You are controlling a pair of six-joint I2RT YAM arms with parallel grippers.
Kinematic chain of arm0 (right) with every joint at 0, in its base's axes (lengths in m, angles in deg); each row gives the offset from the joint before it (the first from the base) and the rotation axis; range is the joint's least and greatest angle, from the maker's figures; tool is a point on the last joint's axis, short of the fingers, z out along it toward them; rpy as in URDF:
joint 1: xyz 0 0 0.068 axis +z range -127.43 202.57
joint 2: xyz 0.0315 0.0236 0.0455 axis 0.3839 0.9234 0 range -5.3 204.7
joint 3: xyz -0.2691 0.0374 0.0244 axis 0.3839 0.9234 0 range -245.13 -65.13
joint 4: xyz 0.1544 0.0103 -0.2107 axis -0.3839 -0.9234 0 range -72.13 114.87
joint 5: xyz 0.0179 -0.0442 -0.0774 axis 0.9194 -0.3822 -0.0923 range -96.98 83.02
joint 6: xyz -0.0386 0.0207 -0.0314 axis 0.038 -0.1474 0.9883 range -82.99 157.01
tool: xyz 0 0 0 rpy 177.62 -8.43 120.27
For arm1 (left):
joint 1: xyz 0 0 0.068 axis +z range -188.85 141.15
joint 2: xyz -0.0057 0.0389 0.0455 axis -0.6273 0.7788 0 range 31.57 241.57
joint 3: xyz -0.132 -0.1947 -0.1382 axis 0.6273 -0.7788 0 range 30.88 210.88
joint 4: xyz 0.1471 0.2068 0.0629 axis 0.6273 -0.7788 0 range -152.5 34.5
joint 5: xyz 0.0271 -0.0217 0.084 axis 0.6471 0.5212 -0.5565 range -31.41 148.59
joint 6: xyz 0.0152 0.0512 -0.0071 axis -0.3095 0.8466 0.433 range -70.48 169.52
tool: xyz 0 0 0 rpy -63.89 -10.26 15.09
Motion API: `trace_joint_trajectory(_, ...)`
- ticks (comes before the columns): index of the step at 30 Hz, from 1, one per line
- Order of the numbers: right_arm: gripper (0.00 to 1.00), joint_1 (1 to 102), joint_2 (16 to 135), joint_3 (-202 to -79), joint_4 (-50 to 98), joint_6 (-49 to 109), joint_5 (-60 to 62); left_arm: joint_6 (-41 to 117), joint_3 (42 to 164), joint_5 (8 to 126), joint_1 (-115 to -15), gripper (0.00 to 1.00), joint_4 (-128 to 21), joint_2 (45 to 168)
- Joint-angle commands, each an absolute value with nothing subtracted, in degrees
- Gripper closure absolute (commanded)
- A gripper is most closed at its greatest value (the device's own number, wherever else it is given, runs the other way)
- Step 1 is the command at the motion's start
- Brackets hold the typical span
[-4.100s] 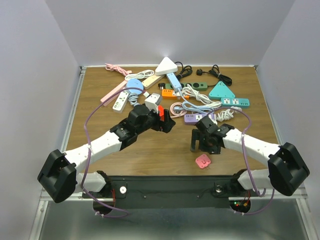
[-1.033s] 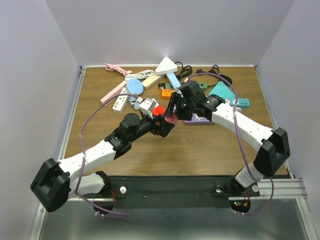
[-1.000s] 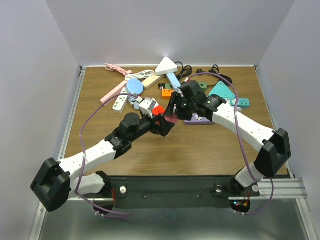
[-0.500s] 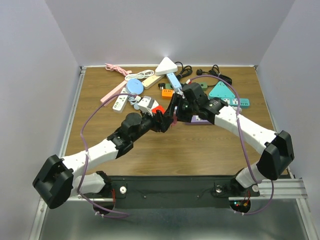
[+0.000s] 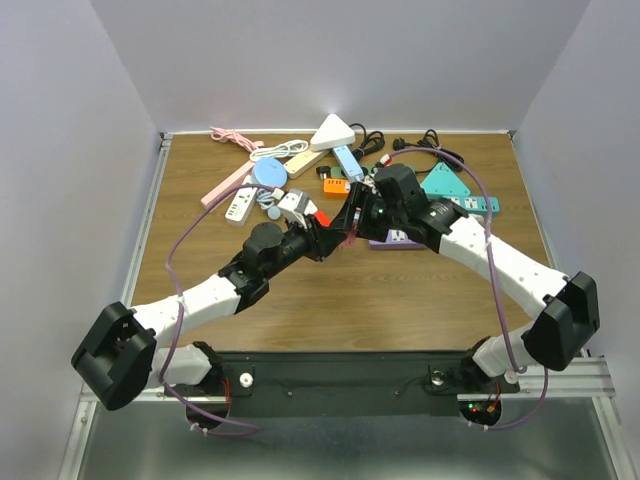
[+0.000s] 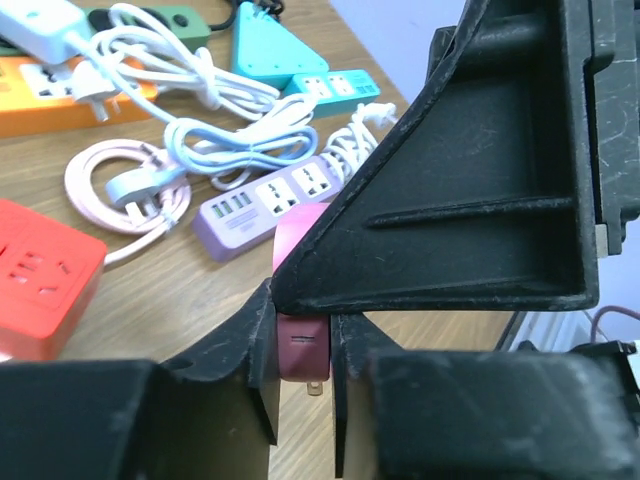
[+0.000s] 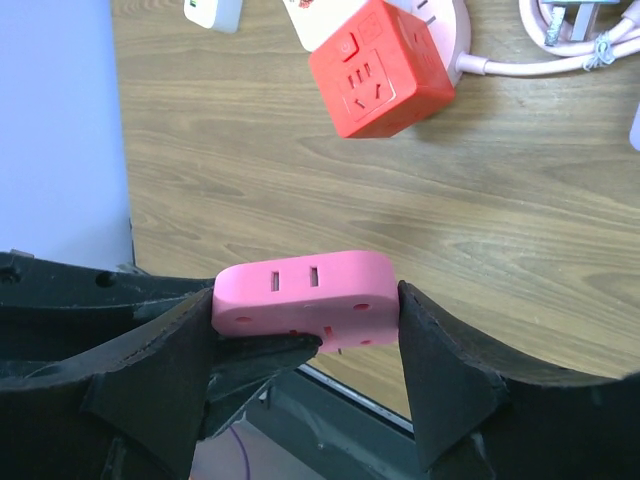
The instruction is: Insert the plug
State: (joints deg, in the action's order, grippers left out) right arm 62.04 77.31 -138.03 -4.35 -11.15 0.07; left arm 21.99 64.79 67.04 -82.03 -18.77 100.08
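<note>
Overhead: two arms, two grippers, one pink plug (image 7: 305, 298).

Left arm (image 5: 200, 297) stretches from the lower left corner up toward frame centre. The left gripper (image 5: 325, 242) ends there, nose to nose with the right one. In the left wrist view its two fingers press on either side of the plug's shadowed lower part, and one metal prong shows at the bottom edge.

The plug is held off the table (image 5: 200, 230) at frame centre, shared by both grippers.

In the right wrist view the right gripper (image 5: 352, 220) is clamped on the plug's two ends, and two slots face the camera. Right arm (image 5: 500, 265) arches in from the lower right corner, up and leftward.

On the wood behind, left to right in the left wrist view — one red cube socket (image 6: 40, 290), one orange strip (image 6: 50, 95), one pink coiled cable (image 6: 75, 185), one purple strip (image 6: 265, 205), one teal triangle (image 6: 262, 50).
</note>
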Motion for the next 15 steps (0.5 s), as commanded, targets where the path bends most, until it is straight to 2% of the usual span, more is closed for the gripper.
trace_joint_trajectory(1,0.73,63.0,74.6,-137.1,-2.6,-12.6,-0.7,30.4,65.4,71.2,-83.2,1.00,-13.0,100.0)
trace_joint_trajectory(2,0.60,62.7,74.2,-136.9,-2.7,-12.5,-0.6,32.0,65.0,71.5,-83.3,1.00,-12.6,99.6)
trace_joint_trajectory(5,0.41,61.7,73.1,-137.0,-4.0,-11.6,1.6,38.9,62.8,73.6,-83.3,1.00,-12.2,97.7)
trace_joint_trajectory(6,0.27,61.5,73.3,-137.7,-4.7,-10.3,2.2,41.4,62.3,75.0,-83.3,1.00,-12.3,96.9)
trace_joint_trajectory(7,0.22,61.1,73.4,-138.2,-6.6,-9.7,3.1,42.6,62.1,75.5,-83.4,1.00,-12.7,96.4)
trace_joint_trajectory(9,0.13,60.8,73.7,-139.8,-8.3,-8.5,3.7,44.1,62.0,76.8,-83.5,1.00,-13.4,95.4)
trace_joint_trajectory(12,0.06,59.4,73.7,-142.0,-11.3,-6.5,5.1,46.4,62.0,75.9,-84.4,1.00,-15.2,94.6)
trace_joint_trajectory(15,0.05,58.0,73.8,-143.4,-14.5,-4.7,6.5,47.5,61.9,75.3,-85.8,1.00,-15.4,94.2)
